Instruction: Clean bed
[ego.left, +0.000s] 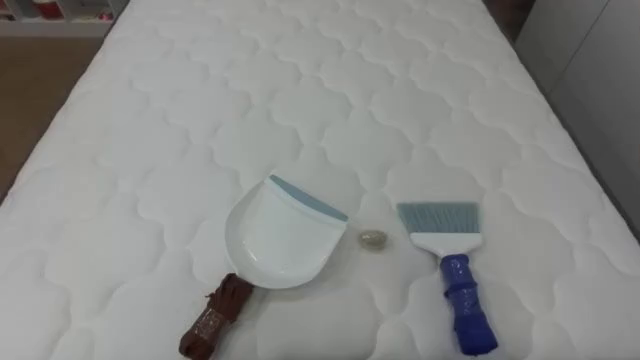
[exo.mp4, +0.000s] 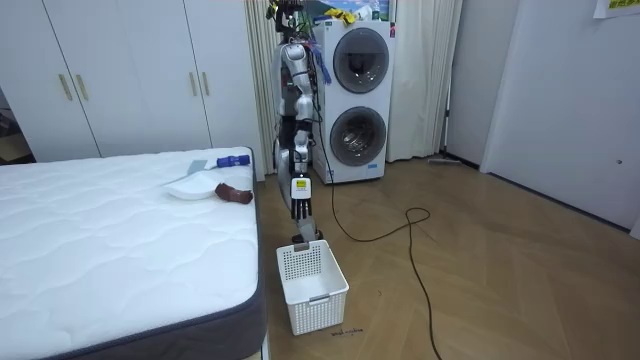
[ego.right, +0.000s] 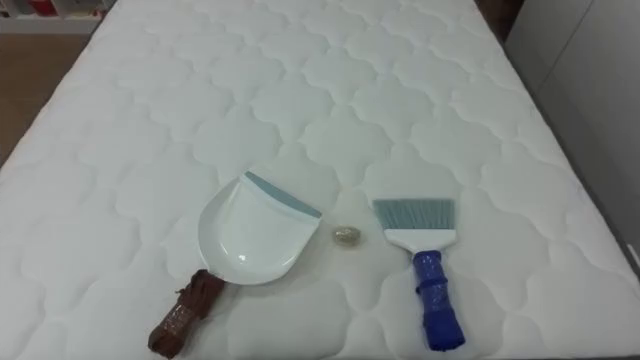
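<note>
Low in the frame on the quilted white mattress (ego.left: 300, 90) lie a white plastic dustpan with a brown handle (ego.left: 277, 240), a small greyish pellet (ego.left: 372, 239) and a blue-handled brush (ego.left: 452, 260); the robot's left hand (exo.mp4: 284, 158) hangs apart, right of the bed; it is open.

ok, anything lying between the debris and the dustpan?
Nothing visible. The small debris lies on bare mattress, just right of the dustpan and apart from it; the brush lies on its other side.

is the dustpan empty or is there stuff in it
Empty: the dustpan shows a bare white inside. The small greyish lump lies on the mattress beside its lip, between it and the brush.
</note>
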